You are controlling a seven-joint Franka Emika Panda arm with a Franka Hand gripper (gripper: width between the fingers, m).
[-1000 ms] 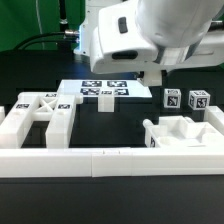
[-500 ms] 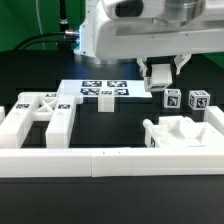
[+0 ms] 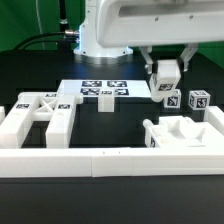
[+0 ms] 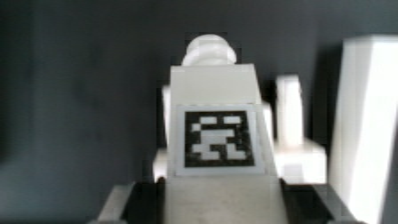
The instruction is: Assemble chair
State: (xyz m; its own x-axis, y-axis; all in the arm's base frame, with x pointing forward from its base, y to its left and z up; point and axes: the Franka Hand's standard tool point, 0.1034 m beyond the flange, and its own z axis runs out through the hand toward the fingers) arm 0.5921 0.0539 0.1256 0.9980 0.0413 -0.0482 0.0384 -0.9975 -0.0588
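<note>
claw (image 3: pixel 166 68) grasping a tagged white chair leg (image 3: pixel 165 78), two tagged cubes (image 3: pixel 172 99) below

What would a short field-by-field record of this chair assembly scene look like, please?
end effector: closed on a matte white square-ended plastic leg, held off the black table
held leg's tag: faces the wrist camera
loose cubes: two small tagged cubes, on the table at the exterior view's right
frame: white X-braced plastic frame, exterior view's left
marker board, flat, centre
</note>
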